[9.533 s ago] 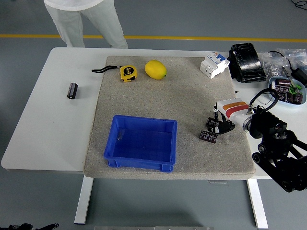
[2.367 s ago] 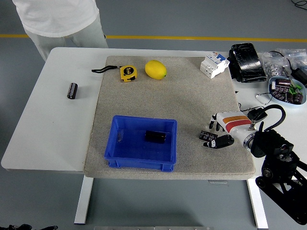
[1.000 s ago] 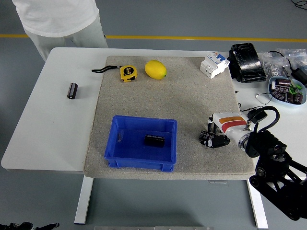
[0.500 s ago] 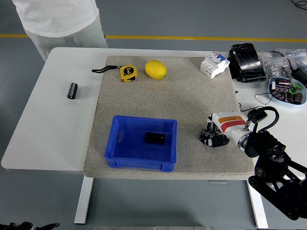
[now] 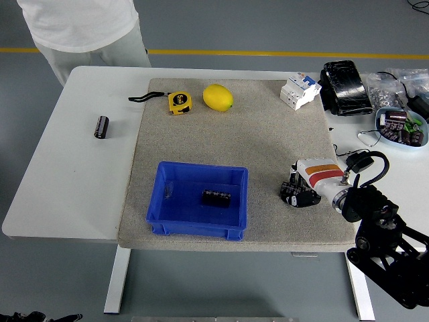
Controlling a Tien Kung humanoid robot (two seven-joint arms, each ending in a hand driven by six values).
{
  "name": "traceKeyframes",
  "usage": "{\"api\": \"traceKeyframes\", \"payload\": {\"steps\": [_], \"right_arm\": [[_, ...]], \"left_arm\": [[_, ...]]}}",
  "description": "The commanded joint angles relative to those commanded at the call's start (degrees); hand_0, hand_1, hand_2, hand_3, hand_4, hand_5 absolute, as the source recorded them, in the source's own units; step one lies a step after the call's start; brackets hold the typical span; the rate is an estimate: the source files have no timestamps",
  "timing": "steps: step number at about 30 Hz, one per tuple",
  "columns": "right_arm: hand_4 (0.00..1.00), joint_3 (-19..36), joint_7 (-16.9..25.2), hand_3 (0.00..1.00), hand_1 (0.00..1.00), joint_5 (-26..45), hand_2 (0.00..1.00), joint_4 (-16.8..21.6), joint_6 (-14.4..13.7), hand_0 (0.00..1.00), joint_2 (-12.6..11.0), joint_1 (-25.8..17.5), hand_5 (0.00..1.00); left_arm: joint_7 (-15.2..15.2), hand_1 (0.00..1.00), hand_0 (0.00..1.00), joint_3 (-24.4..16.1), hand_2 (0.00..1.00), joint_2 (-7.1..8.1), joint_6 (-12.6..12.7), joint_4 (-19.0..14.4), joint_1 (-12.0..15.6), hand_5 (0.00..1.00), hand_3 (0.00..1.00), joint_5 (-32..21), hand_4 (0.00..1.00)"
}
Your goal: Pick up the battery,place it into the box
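Note:
A blue box (image 5: 200, 169) stands on the grey mat near the front, with one black battery (image 5: 216, 197) lying inside it. My right hand (image 5: 298, 192) rests low on the mat to the right of the box. Its fingers (image 5: 308, 197) are curled around a second black battery (image 5: 289, 191), which looks to be touching the mat. A third black battery (image 5: 101, 126) lies on the bare white table far to the left. Only a bit of the left hand shows, at the bottom left corner.
At the mat's far edge lie a yellow tape measure (image 5: 178, 102), a lemon (image 5: 217, 97) and a white circuit breaker (image 5: 299, 90). A black pack (image 5: 345, 87) and a bowl of batteries (image 5: 401, 127) sit at the right. A person in white (image 5: 80, 27) stands at the far left.
A battery came to lie in the box. My right hand's fingers, spread beside the second battery 2.4 s ago, closed around it; in the last half second the hand barely moved.

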Motion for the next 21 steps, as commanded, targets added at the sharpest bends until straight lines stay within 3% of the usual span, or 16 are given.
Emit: {"api": "traceKeyframes", "payload": {"steps": [2, 21], "right_arm": [[0.911, 0.0, -0.1, 0.433, 0.309, -0.2, 0.354, 0.0, 0.0, 0.230, 0.0, 0.0, 0.106], [0.870, 1.1, 0.1, 0.434, 0.304, -0.7, 0.350, 0.4, -0.2, 0.238, 0.1, -0.1, 0.059]], "left_arm": [[0.0, 0.807, 0.793, -0.1, 0.834, 0.00, 0.0, 0.0, 0.1, 0.671, 0.697, 0.1, 0.766], [-0.1, 0.806, 0.795, 0.4, 0.833, 0.07, -0.1, 0.0, 0.0, 0.671, 0.696, -0.5, 0.765]]}}
